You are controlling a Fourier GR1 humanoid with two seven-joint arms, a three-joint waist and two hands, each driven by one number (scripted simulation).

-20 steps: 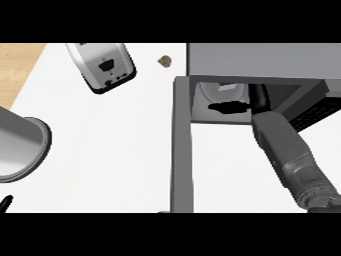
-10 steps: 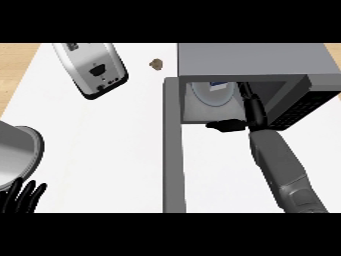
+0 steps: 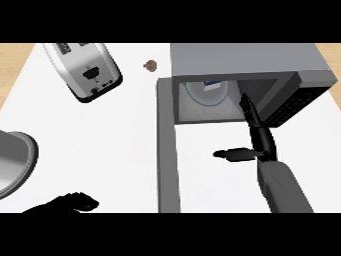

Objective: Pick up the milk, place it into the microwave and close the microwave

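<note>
**Milk inside the microwave, right hand at the opening**

The milk is seen inside the open microwave, at the far part of the cavity, above a round white plate. The right hand is stretched toward the cavity from the near side; its fingers are straight and extended, with the thumb spread out to the left. The milk lies beyond and to the left of the fingertips, apart from them. The microwave door is swung open toward the near side. The left hand is shown at the near left edge with curled fingers, holding nothing. A toaster is set on the white desk at the far left.
</note>
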